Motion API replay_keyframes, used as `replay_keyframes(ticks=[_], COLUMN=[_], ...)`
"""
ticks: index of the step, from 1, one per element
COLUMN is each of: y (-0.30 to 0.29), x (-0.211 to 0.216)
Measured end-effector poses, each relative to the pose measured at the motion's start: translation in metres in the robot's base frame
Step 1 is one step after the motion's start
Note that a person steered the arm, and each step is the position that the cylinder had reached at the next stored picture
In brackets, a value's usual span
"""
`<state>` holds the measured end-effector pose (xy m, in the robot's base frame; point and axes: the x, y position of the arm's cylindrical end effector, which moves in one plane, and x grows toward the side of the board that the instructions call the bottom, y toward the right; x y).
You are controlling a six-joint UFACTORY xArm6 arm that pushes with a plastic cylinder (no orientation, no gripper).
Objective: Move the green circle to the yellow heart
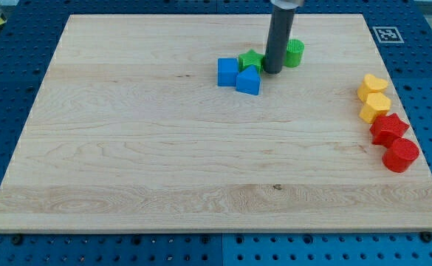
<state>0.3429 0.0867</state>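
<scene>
Eight blocks lie on the wooden board (pixel 127 148). My tip (pixel 272 71) stands near the view's top, between the green star (pixel 250 59) and the green circle (pixel 295 53), just beside the circle on its left side; I cannot tell if it touches. I have no pincer, only the dark rod, so nothing is pinched. A blue cube (pixel 228 72) and a blue block (pixel 249 80) w/ a slanted top sit just below-left of the star. The yellow heart (pixel 372 86) is at the view's right edge, well apart from the circle. Below it, in a tight column: a yellow block (pixel 375 107), a red star (pixel 389 128), a red cylinder (pixel 401 154).
</scene>
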Motion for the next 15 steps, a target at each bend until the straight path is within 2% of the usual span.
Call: replay_keyframes(ticks=[2, 3, 4, 9, 11, 15], y=[-0.011, -0.011, -0.011, 0.031, 0.03, 0.07], x=[-0.016, -0.05, -0.061, -0.048, -0.026, -0.039])
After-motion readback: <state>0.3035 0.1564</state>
